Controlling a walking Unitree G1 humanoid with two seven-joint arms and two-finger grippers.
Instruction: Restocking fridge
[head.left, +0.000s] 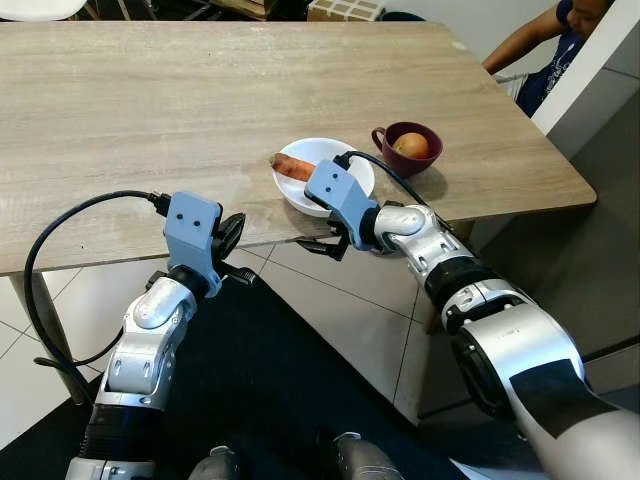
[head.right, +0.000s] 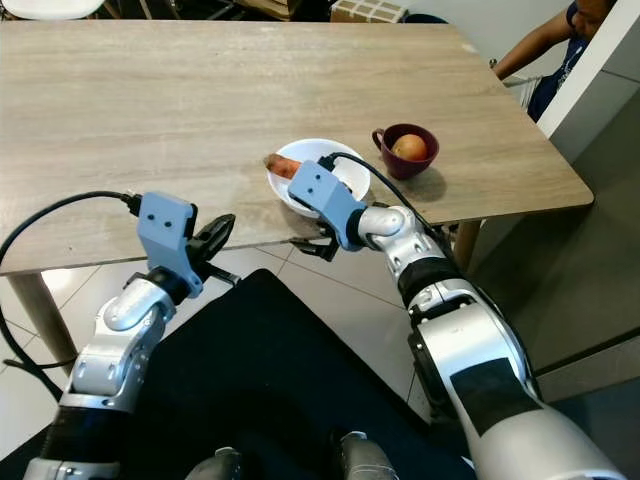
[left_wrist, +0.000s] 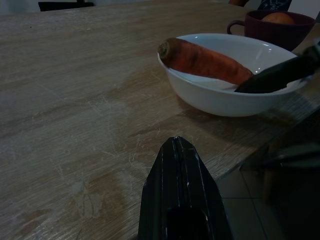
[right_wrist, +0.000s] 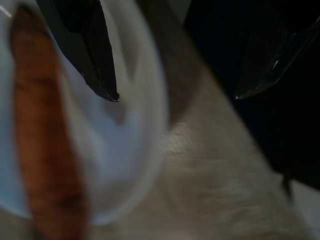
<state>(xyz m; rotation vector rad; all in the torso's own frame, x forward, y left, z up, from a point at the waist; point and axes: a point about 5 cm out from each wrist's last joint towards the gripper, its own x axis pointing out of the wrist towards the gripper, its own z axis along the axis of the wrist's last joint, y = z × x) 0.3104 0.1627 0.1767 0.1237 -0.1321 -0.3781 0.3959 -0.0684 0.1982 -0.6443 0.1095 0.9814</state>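
An orange carrot (head.left: 293, 168) lies in a white bowl (head.left: 322, 149) near the front edge of the wooden table (head.left: 150, 110). My right gripper (right_wrist: 175, 95) is open and straddles the bowl's near rim. One finger (left_wrist: 270, 77) reaches inside the bowl beside the carrot, and the other (head.left: 318, 246) hangs below the table edge. Neither touches the carrot. To the left, my left gripper (head.left: 232, 232) is shut and empty at the table's front edge, pointing at the bowl (left_wrist: 225, 95).
A maroon mug (head.left: 410, 150) holding a round yellowish fruit (head.left: 411, 145) stands right of the bowl. A person (head.left: 545, 45) sits at the table's far right corner, behind a white panel (head.left: 590, 70). Tiled floor lies below the table edge.
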